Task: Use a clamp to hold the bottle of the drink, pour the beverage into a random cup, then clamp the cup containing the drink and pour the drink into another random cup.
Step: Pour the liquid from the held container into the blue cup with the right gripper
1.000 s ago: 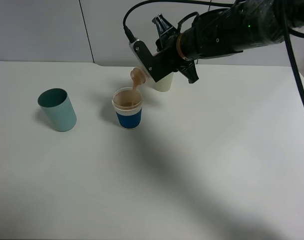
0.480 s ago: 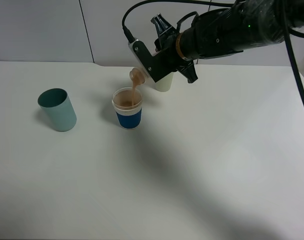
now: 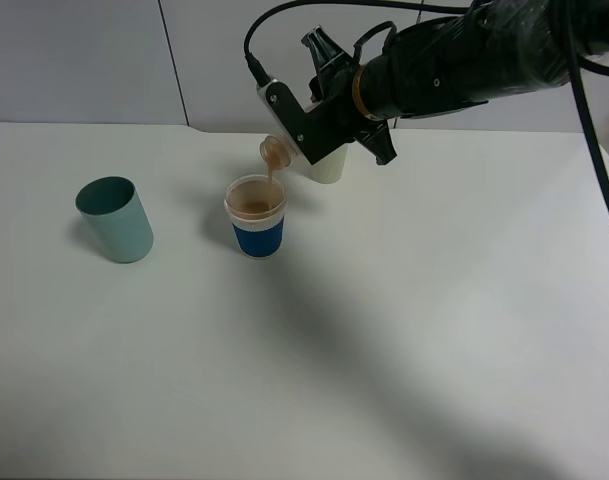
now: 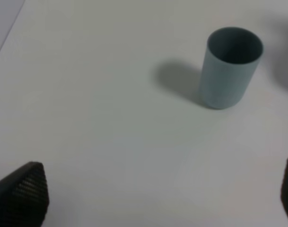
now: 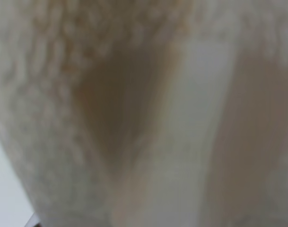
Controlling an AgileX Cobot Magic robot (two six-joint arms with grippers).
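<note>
My right gripper [image 3: 292, 130], black jaws on a thick black arm, is shut on the bottle [image 3: 275, 152], which is tipped mouth-down above the blue-banded white cup [image 3: 256, 232]. A thin stream of tan drink [image 3: 271, 180] runs from the bottle's neck into that cup, where brown liquid shows near the rim. The bottle [image 5: 144, 113] fills the right wrist view as a blur of pale plastic and tan liquid. Behind the gripper stands the pale yellow-green tumbler [image 3: 328, 168], partly hidden. My left gripper [image 4: 155, 201] is open over bare table.
A dark teal cup [image 3: 116, 220] stands at the left of the white table [image 3: 404, 330]; it is also in the left wrist view as the teal cup [image 4: 231, 68], ahead of the open fingers [image 4: 21, 194]. A grey wall runs behind the table.
The bottle stays tipped and the stream keeps running into the blue-banded cup. The right arm has barely shifted; the left gripper has not moved.
</note>
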